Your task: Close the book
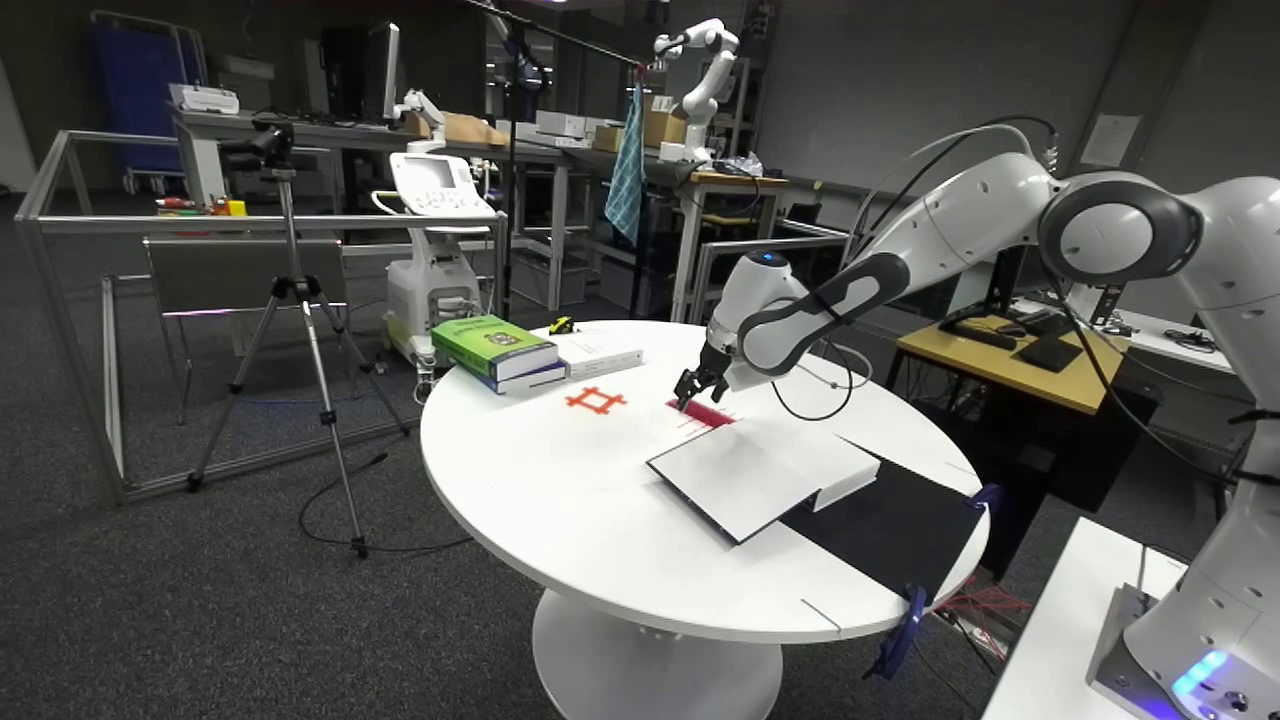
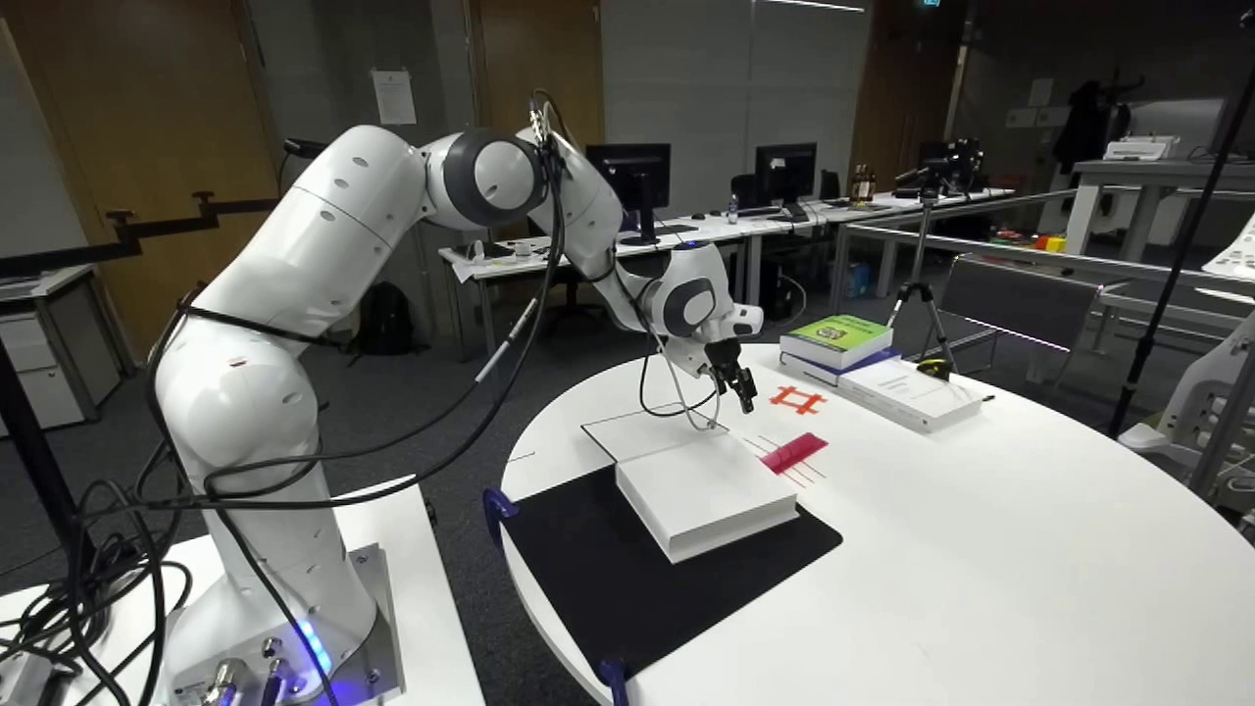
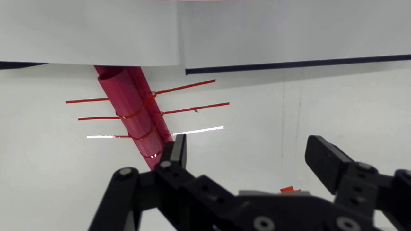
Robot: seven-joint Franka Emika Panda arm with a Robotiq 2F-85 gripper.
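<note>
Swept too low, the spread, empty black two-fingered gripper (image 3: 246,149) might snag the glossy crimson tube (image 3: 125,96) near the large, open, black-covered, white-paged book (image 2: 706,490), or skid the book without folding it. The book lies partly on a flat black mat (image 2: 627,608), atop a round white table (image 2: 980,588); dark grey carpet (image 1: 250,630) surrounds it.

Bare tabletop (image 3: 250,112) beside red tube (image 3: 126,94), clearance beneath claw (image 3: 246,144) unclear.
</note>
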